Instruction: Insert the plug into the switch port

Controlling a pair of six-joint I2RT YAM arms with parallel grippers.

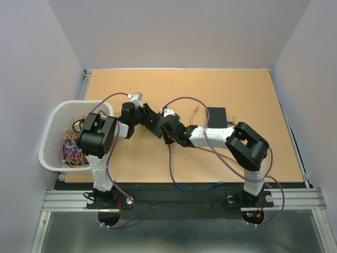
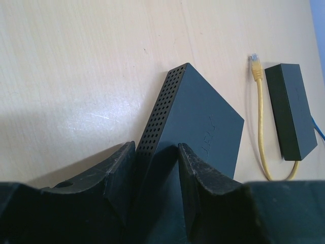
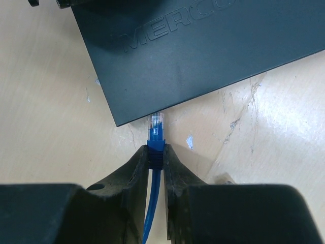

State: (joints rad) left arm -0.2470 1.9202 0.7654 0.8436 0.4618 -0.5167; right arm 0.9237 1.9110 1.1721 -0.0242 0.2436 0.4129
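The switch is a flat black box with a perforated side. My left gripper is shut on it, one finger on each face, holding it tilted over the table; in the left wrist view the switch fills the middle. My right gripper is shut on the blue boot of the plug. The plug's clear tip points at the lower edge of the switch, near its left corner, and touches or almost touches it. No port shows. Seen from above, the right gripper sits just right of the switch.
A second black box lies to the right with a yellow cable beside it. A white basket of cables stands at the left edge. The blue cable trails to the table's front edge.
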